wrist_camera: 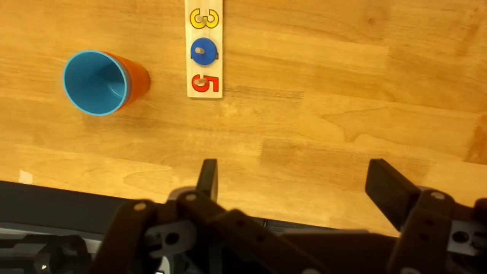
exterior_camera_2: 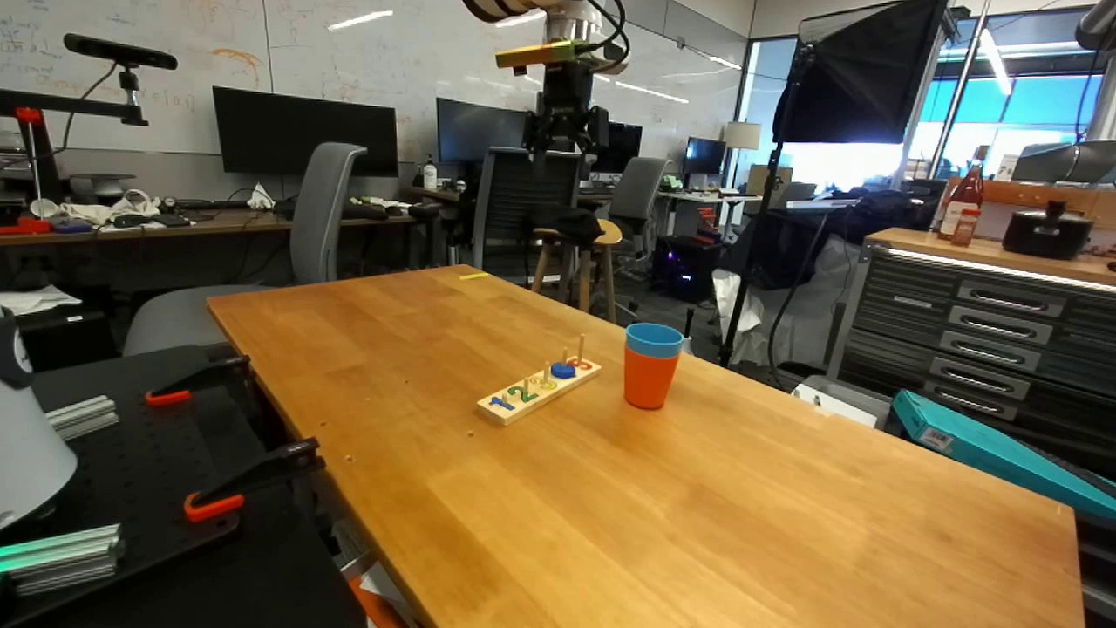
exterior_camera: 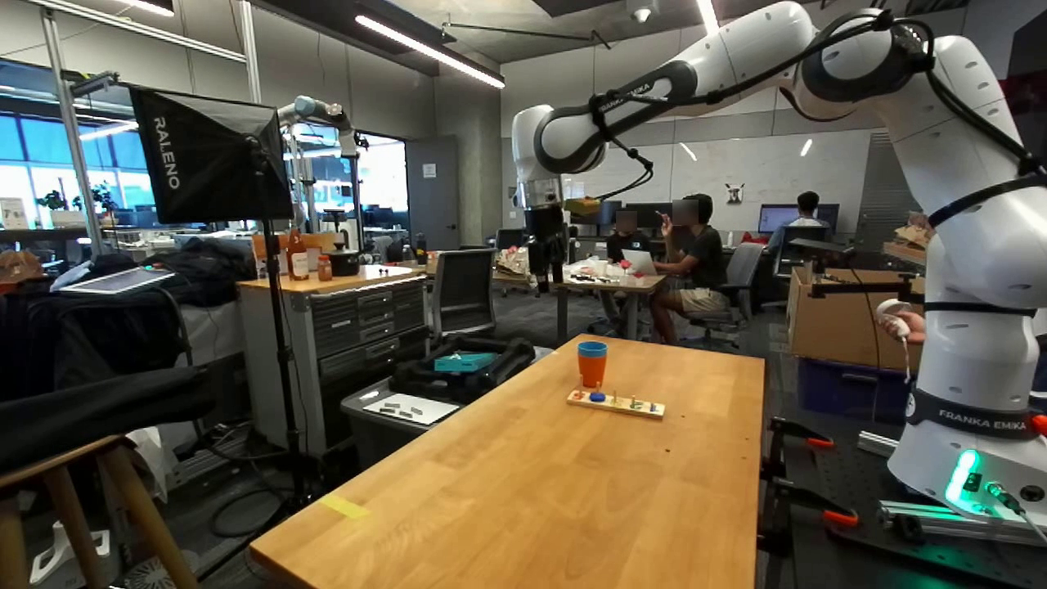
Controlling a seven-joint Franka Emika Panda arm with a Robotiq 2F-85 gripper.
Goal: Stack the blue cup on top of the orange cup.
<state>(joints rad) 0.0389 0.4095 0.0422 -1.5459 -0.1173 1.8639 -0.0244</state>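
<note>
Robotics lab: robot arm point(exterior_camera: 851, 69), whiteboard point(exterior_camera_2: 375, 65), monitors point(exterior_camera_2: 303, 131)

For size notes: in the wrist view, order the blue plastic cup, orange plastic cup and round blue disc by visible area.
Largest: blue cup
Next: orange cup, partly hidden
Smallest: blue disc
Nearness may enlarge the cups.

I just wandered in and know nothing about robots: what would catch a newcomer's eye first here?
Probably the big white robot arm, which arches over the right half of an exterior view, its jaws open and empty. Then, on the wooden table, the blue cup, nested upright in the orange cup with only its top showing. Beside them lies a numbered peg board with a blue disc on one peg.
</note>
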